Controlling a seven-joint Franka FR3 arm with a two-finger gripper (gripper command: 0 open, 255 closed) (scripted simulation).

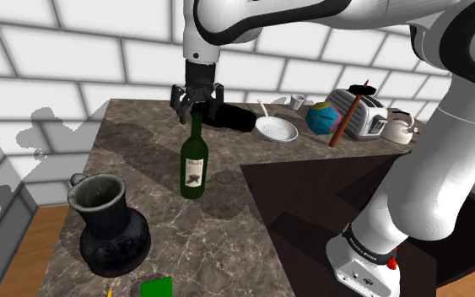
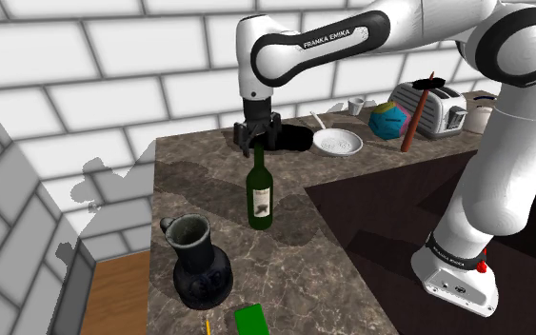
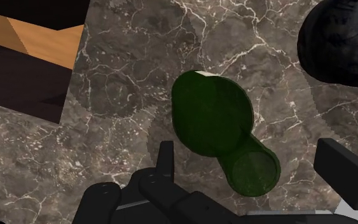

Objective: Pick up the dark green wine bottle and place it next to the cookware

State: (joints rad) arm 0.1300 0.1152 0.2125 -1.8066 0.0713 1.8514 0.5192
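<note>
The dark green wine bottle (image 1: 195, 164) (image 2: 260, 195) stands upright on the brown marble counter (image 1: 143, 143), white label facing the shoulder camera. My gripper (image 1: 197, 105) (image 2: 256, 139) hangs just over its neck, open. In the wrist view the bottle (image 3: 212, 121) is seen from above, its mouth lying between my spread fingers (image 3: 165, 160) without touching them; the gripper (image 3: 252, 164) holds nothing. Behind the gripper lie a black pan-like item (image 1: 234, 117) (image 2: 294, 139) and a white frying pan (image 1: 276, 128) (image 2: 337, 143).
A dark jug (image 1: 105, 224) (image 2: 197, 262) (image 3: 343, 38) stands near the counter's front. A toaster (image 1: 364, 114) (image 2: 432, 107), a blue faceted ball (image 1: 320, 116) (image 2: 387, 121) and a kettle (image 1: 401, 126) sit at the back. A dark recess (image 1: 311, 194) lies beside the bottle.
</note>
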